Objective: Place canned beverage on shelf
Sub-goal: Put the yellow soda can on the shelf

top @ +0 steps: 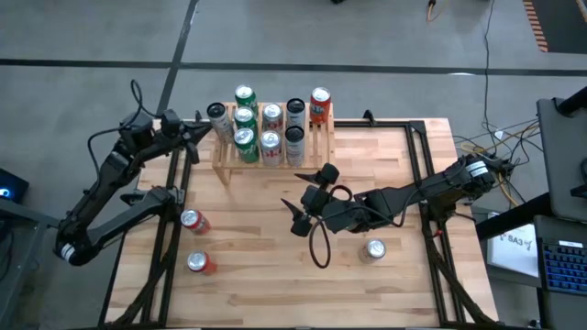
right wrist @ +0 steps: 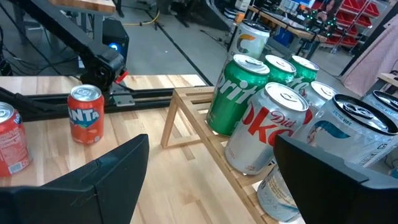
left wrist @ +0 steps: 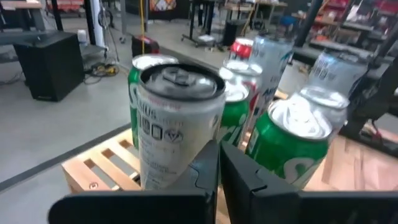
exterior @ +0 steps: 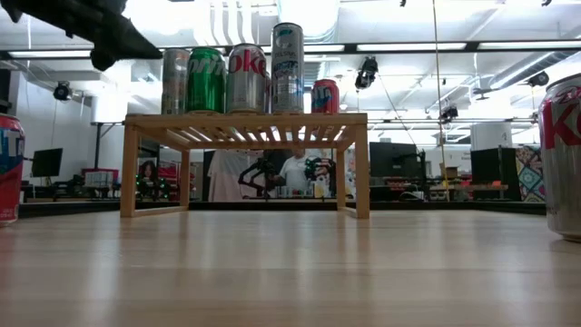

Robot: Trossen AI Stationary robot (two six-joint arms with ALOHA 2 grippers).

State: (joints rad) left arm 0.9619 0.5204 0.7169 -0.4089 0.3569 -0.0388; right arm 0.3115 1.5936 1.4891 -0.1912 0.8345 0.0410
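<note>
Plank surface (top: 275, 275) fills the lower middle of the high view. Shelf (top: 223, 156) sits at the far edge w/ nine cans on its slats, incl. a silver can (top: 218, 119) at the left end. Left pincer (top: 197, 131) is just beside that can; can't tell its state from above. Right pincer (top: 301, 213) hovers mid-surface, fingers spread, holding nothing. Three loose cans: two red ones near left, one silver near right.

Low view: shelf (exterior: 245, 123) upright on short legs, cans in a row on top; people in the room behind.

Left wrist view: silver can (left wrist: 177, 124) stands on the shelf (left wrist: 99, 165), fingers clenched together w/ nothing between them.

Right wrist view: fingers wide apart, green can (right wrist: 233, 93) at the shelf edge.
</note>
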